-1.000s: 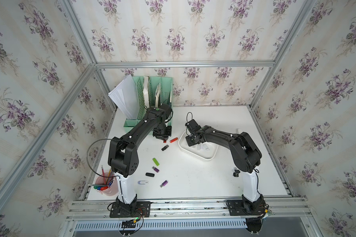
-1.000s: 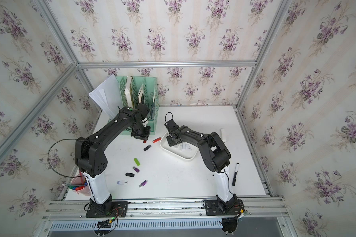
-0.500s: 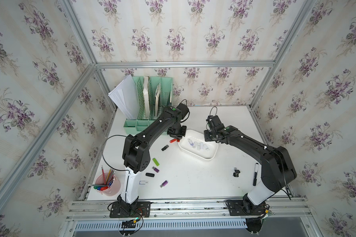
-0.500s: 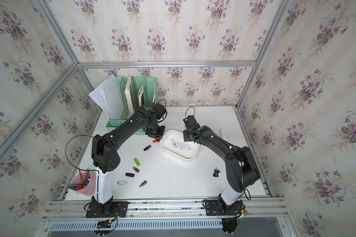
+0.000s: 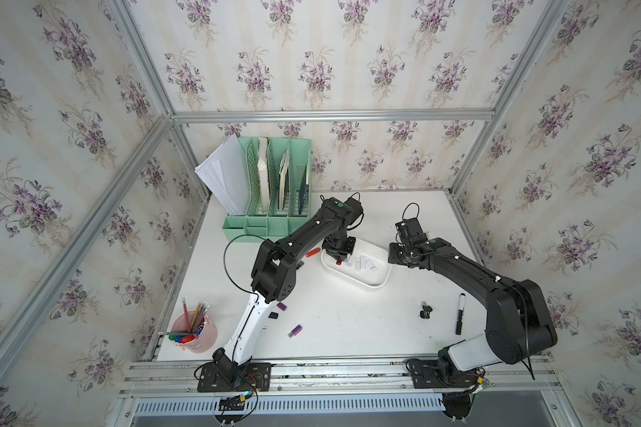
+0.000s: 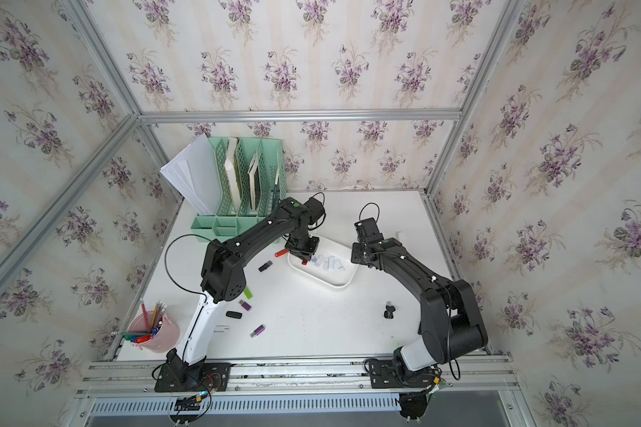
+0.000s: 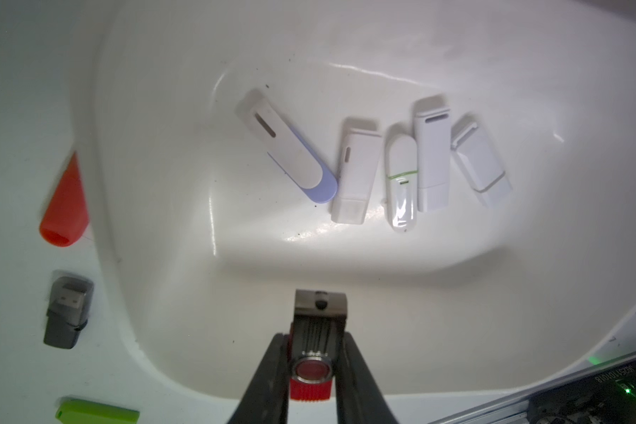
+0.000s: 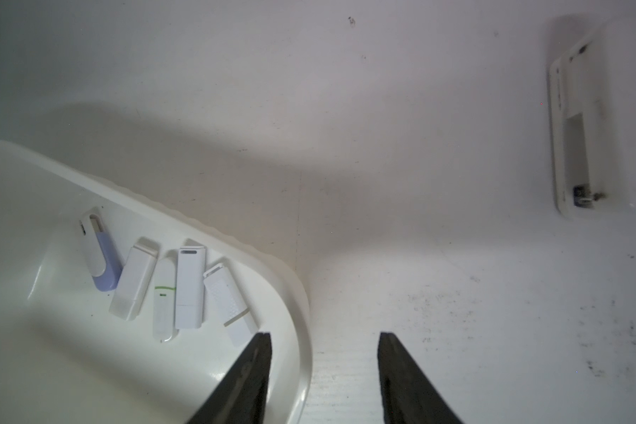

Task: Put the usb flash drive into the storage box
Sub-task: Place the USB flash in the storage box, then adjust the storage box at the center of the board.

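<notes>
Swung over from the desk (image 5: 348, 332), the left end effector (image 7: 314, 341) is holding the red usb flash drive (image 7: 318, 326) pinched directly above the storage box (image 7: 155, 220), release pending, while the empty, open right end effector (image 8: 324, 336) is backing away.

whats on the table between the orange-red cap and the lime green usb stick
A dark grey USB flash drive lies between the orange-red cap and the green stick, clearest in the left wrist view.
</notes>
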Controlling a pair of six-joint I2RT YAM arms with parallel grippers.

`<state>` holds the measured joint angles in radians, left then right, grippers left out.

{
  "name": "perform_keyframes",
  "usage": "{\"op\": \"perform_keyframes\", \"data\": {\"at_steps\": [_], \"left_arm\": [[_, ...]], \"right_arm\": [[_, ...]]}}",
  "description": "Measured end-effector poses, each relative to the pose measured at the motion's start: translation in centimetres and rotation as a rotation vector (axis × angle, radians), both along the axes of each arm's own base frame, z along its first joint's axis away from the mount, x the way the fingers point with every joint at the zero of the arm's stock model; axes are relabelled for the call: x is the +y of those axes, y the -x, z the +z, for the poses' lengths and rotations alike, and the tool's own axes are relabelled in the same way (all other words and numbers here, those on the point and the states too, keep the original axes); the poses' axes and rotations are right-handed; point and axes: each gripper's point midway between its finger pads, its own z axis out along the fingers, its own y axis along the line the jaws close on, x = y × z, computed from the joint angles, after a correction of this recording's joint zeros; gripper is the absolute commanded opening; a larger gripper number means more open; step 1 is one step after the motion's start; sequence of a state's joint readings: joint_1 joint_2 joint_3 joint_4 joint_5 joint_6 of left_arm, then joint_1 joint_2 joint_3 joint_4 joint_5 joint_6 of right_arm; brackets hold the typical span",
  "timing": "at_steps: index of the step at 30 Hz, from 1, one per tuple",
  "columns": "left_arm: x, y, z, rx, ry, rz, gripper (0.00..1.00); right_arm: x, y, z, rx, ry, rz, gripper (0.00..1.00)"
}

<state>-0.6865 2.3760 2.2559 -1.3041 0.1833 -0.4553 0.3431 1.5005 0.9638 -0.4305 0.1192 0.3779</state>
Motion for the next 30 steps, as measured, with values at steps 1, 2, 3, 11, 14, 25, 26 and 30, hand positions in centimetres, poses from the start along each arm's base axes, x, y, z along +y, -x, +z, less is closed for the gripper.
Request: {"op": "perform_keyframes", "data": {"at_steps": [1,2,3,11,14,25,26,30], "left_arm": [[0.0,0.0,-0.3,0.005,-0.004,0.000,0.26],[0.0,0.1,-0.5,0.009,-0.006,0.000,0.26],[0.0,0.1,-0.7,0.014,-0.008,0.000,0.26],[0.4,-0.3,-2.0,0.026,-0.037,0.006,0.26],[0.8,-0.7,-2.1,0.018,-0.049,0.014,0.27],[1.9,-1.5,-3.3,0.011,-0.106,0.016,0.30],[2.0,-1.6,-3.4,0.010,-0.110,0.015,0.30],[2.0,-2.0,-3.1,-0.004,-0.117,0.009,0.32]], "right_arm": [[-0.1,0.0,0.0,0.001,0.000,-0.003,0.53],[-0.2,0.0,0.0,0.000,0.000,-0.004,0.53],[-0.3,0.0,-0.1,0.001,0.000,-0.008,0.53],[-0.6,0.1,-0.4,0.005,0.004,-0.004,0.53],[-0.7,0.1,-0.4,0.004,0.004,-0.006,0.53],[-0.9,0.1,-0.6,0.007,0.008,-0.006,0.53],[-0.9,0.1,-0.6,0.008,0.008,-0.005,0.53],[-0.9,0.1,-0.6,0.006,0.008,-0.001,0.53]]}}
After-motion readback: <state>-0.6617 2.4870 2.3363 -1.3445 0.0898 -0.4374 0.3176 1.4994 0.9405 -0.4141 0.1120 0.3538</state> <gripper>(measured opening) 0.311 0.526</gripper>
